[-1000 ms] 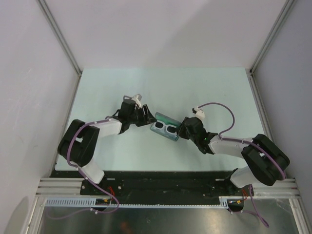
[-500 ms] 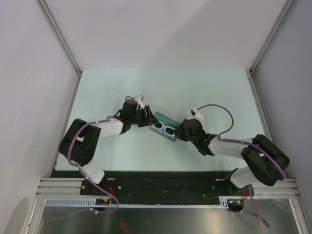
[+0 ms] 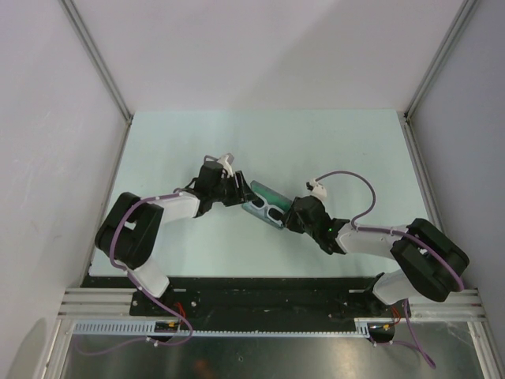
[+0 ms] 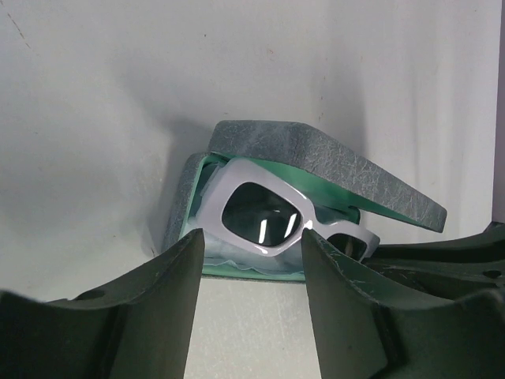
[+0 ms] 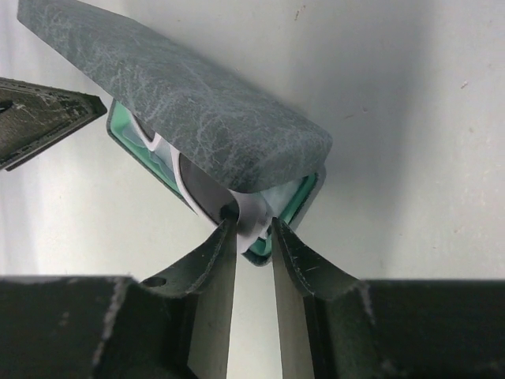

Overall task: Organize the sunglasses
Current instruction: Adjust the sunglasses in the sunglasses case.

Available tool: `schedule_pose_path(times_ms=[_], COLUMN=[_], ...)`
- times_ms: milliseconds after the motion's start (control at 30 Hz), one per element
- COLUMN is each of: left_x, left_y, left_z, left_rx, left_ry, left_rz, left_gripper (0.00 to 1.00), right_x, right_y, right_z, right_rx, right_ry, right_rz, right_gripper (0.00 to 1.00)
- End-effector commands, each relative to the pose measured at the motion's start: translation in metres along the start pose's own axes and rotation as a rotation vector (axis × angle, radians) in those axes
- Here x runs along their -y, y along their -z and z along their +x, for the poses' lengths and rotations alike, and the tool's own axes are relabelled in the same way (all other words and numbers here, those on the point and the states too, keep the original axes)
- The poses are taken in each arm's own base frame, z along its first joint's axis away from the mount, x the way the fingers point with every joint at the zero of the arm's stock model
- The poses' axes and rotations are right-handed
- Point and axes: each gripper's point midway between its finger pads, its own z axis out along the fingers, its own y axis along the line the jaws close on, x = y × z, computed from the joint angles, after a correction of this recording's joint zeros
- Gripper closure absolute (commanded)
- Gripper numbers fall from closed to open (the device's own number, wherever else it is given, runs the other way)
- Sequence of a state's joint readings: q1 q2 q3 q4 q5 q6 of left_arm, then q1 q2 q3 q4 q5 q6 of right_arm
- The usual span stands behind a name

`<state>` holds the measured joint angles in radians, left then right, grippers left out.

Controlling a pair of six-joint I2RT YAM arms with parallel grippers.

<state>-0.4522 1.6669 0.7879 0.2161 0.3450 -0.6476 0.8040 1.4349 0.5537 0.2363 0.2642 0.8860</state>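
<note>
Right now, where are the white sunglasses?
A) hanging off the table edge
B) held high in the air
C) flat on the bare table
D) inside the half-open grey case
D: the sunglasses lie in the grey case under its raised lid, the right gripper opening at one end of the frame.

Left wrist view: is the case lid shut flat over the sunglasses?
No, the grey lid stands raised above the green-lined base, with the white sunglasses showing in the gap.
</note>
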Motion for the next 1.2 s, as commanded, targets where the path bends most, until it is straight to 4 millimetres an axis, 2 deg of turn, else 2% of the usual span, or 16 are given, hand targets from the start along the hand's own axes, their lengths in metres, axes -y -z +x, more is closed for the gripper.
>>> schedule_pose_path(times_ms=[0, 133, 467, 567, 600, 767, 867, 900, 967, 1000, 1033, 1167], left_x=[0.016, 0.016, 0.021, 0.024, 0.024, 0.03, 0.033, 0.038, 0.031, 0.035, 0.032, 0.03], left_y=[0.001, 0.002, 0.005, 0.009, 0.01, 0.017, 0.026, 0.033, 0.039, 0.048, 0.052, 0.071], left_z=[-0.011, -0.011, -0.013, -0.016, -0.017, -0.027, -0.033, -0.039, -0.04, -0.044, -0.044, -0.058], left_rx=[0.028, 0.03, 0.036, 0.05, 0.055, 0.097, 0.127, 0.15, 0.171, 0.195, 0.208, 0.272], left_ry=[-0.026, -0.027, -0.04, -0.05, -0.051, -0.078, -0.096, -0.107, -0.116, -0.123, -0.125, -0.139], left_rz=[0.044, 0.046, 0.059, 0.064, 0.063, 0.065, 0.06, 0.065, 0.022, 0.018, 0.002, -0.057], left_gripper=[0.42, 0.42, 0.42, 0.41, 0.41, 0.4, 0.39, 0.39, 0.39, 0.39, 0.38, 0.32], right_x=[0.01, 0.008, -0.012, -0.017, -0.017, -0.022, -0.023, -0.029, -0.035, -0.039, -0.051, -0.07], right_y=[0.004, 0.003, 0.009, 0.015, 0.017, 0.025, 0.034, 0.042, 0.053, 0.058, 0.071, 0.092], right_z=[-0.001, -0.001, -0.018, -0.023, -0.025, -0.038, -0.046, -0.054, -0.062, -0.065, -0.076, -0.109], right_rx=[0.02, 0.028, 0.07, 0.081, 0.093, 0.132, 0.153, 0.173, 0.186, 0.187, 0.217, 0.257], right_ry=[0.012, 0.05, 0.094, 0.092, 0.095, 0.107, 0.137, 0.143, 0.171, 0.184, 0.186, 0.258], right_rz=[0.052, 0.043, -0.027, -0.042, -0.041, -0.043, -0.03, -0.049, -0.071, -0.093, -0.14, -0.232], right_gripper=[0.71, 0.68, 0.69, 0.65, 0.6, 0.59, 0.6, 0.6, 0.59, 0.57, 0.56, 0.48])
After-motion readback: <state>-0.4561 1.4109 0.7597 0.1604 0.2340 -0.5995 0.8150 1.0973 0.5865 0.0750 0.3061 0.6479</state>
